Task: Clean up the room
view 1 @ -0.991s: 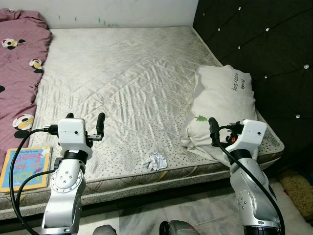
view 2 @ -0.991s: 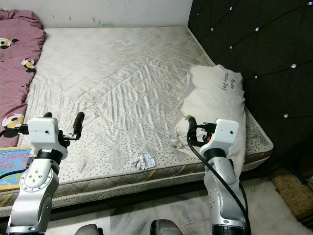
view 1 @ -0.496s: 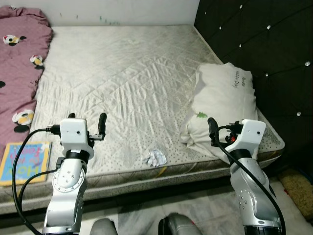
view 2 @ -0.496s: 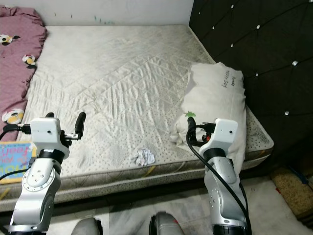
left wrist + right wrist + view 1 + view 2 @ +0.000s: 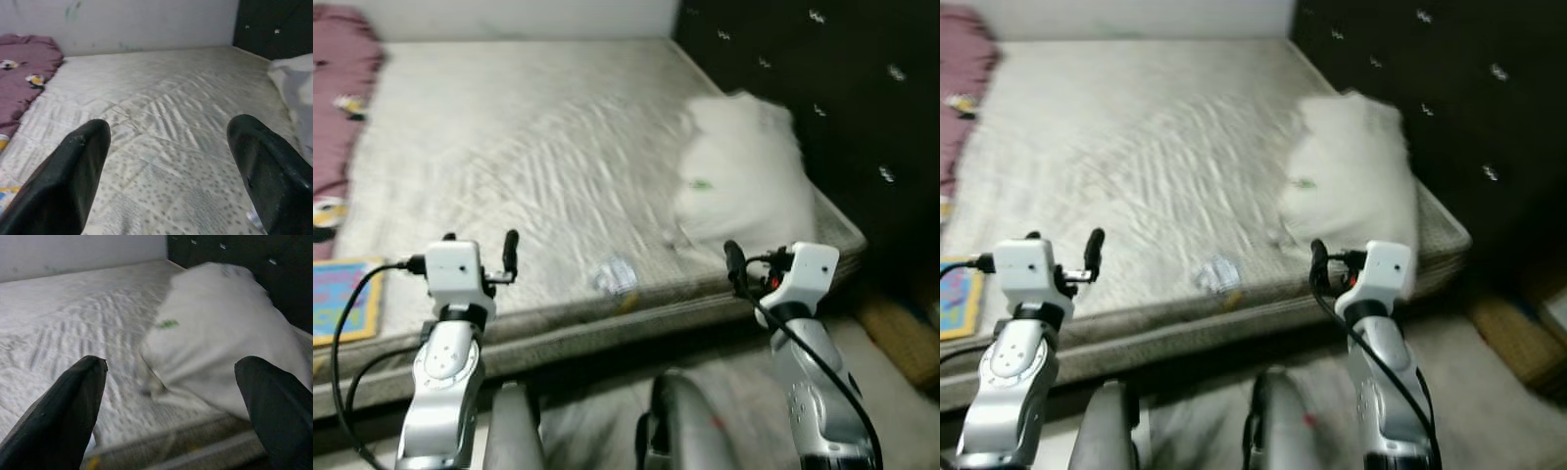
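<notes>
A small crumpled white scrap (image 5: 615, 275) lies on the bare mattress (image 5: 529, 137) close to its front edge. To its right rests a white pillow (image 5: 744, 176), by the dark headboard. My left gripper (image 5: 480, 247) hovers open and holds nothing in front of the bed's edge, left of the scrap; its wrist view looks across the mattress between the fingers (image 5: 73, 176). On the other side my right gripper (image 5: 171, 406) is open and holds nothing, level with the pillow (image 5: 220, 333) and short of it. The head views are blurred.
A maroon blanket (image 5: 337, 117) covers the bed's far left, with a colourful book (image 5: 342, 299) at the front left corner. A black tufted headboard (image 5: 822, 59) walls the right. A tan rug (image 5: 901, 333) lies on the floor at right. My own legs (image 5: 675, 421) show below.
The whole picture has shifted and blurred, so the camera has moved; the floor and my legs now show more. Both arms have come lower but are still raised, with open fingers.
</notes>
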{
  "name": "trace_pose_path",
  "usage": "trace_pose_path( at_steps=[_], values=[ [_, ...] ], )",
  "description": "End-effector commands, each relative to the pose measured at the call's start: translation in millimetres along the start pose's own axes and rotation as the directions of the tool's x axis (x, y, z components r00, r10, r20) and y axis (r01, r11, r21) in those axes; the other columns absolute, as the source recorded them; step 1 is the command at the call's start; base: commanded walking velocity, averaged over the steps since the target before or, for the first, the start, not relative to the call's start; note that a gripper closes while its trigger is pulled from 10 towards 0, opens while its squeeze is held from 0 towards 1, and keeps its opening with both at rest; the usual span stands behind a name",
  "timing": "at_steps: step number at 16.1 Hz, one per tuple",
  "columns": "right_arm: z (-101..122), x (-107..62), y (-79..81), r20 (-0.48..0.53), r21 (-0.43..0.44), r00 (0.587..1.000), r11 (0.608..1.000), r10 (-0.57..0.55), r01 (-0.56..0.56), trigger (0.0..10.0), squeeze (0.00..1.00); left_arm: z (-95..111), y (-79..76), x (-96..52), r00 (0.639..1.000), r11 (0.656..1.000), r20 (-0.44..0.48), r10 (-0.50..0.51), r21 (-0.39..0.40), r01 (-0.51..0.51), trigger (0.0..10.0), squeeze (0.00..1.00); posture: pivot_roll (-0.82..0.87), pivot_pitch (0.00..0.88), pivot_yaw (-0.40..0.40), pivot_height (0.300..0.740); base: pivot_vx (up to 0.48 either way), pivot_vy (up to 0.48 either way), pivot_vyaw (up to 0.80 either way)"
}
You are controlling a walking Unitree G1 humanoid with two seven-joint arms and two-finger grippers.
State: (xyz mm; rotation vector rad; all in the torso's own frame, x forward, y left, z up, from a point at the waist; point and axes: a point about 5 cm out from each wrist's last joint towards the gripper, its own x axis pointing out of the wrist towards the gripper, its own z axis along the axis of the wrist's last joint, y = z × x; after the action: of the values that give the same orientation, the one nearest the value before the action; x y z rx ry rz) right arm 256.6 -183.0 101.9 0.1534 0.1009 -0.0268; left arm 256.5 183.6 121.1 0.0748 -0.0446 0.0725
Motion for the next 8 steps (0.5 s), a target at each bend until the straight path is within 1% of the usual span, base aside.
trace_pose_path(
  at_steps=[1, 5, 8],
  values=[
    [10.0, 4.9, 4.8, 0.027, -0.013, 0.999, 0.999, 0.032, -0.032, 10.0, 0.0, -3.8, 2.6, -4.2, 1.0, 1.0, -0.022, 0.01, -0.012, -0.01, 10.0, 0.0, 0.0, 0.091, -0.084, 0.604, 0.0, 0.0, 0.0],
    [10.0, 5.0, 6.5, 0.022, -0.028, 0.999, 0.999, 0.047, -0.047, 10.0, 0.0, -3.5, 3.1, -6.4, 1.0, 1.0, -0.021, 0.002, -0.027, -0.002, 10.0, 0.0, 0.01, 0.093, -0.088, 0.604, 0.0, 0.0, 0.0],
    [10.0, 4.6, 8.6, 0.019, -0.039, 0.998, 0.997, 0.064, -0.063, 10.0, 0.0, -3.7, 3.6, -7.6, 1.0, 0.999, -0.023, 0.0, -0.033, -0.001, 10.0, 0.0, 0.01, 0.092, -0.09, 0.604, 0.281, 0.0, 0.0]
  ],
)
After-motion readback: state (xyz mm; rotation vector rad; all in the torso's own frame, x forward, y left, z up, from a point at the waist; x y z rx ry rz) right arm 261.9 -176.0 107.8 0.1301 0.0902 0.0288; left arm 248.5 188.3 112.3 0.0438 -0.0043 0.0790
